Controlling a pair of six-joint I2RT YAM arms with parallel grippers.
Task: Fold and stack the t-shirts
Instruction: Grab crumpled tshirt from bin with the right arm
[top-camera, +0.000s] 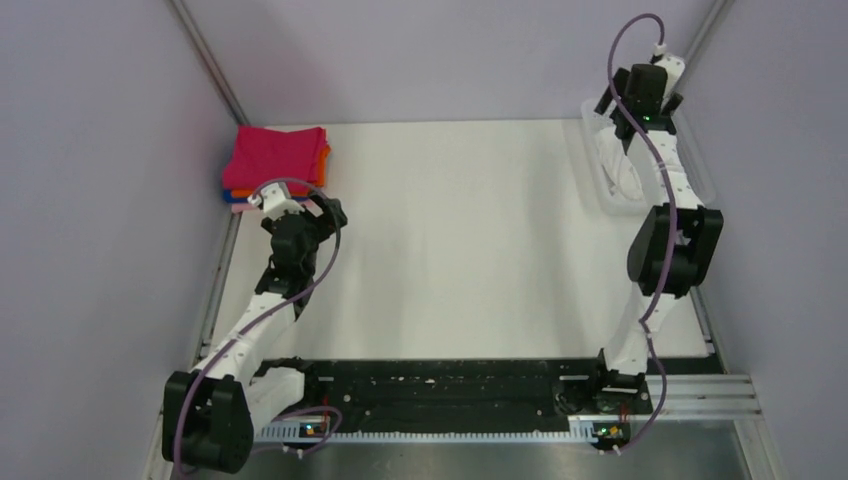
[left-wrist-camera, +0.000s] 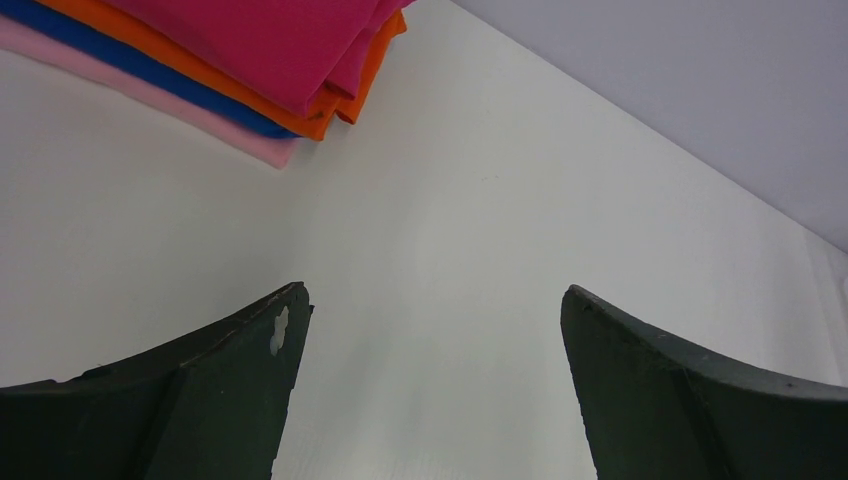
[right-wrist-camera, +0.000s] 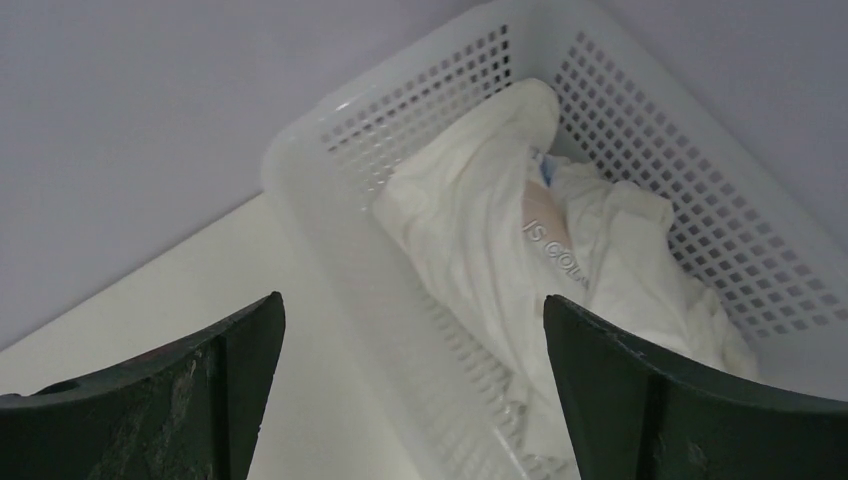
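Note:
A stack of folded shirts (top-camera: 275, 160) lies at the table's far left corner, magenta (left-wrist-camera: 270, 40) on top, then orange (left-wrist-camera: 370, 70), blue (left-wrist-camera: 150, 75) and pink (left-wrist-camera: 200, 120). My left gripper (top-camera: 305, 205) is open and empty just in front of the stack, over bare table (left-wrist-camera: 430, 300). A crumpled white t-shirt (right-wrist-camera: 500, 230) lies inside the white mesh basket (right-wrist-camera: 330, 150) at the far right. My right gripper (top-camera: 630, 125) hangs open and empty above the basket's far end, not touching the shirt.
The basket (top-camera: 600, 170) stands against the right wall. Grey walls close in the table on the left, back and right. A black rail (top-camera: 450, 385) runs along the near edge between the arm bases.

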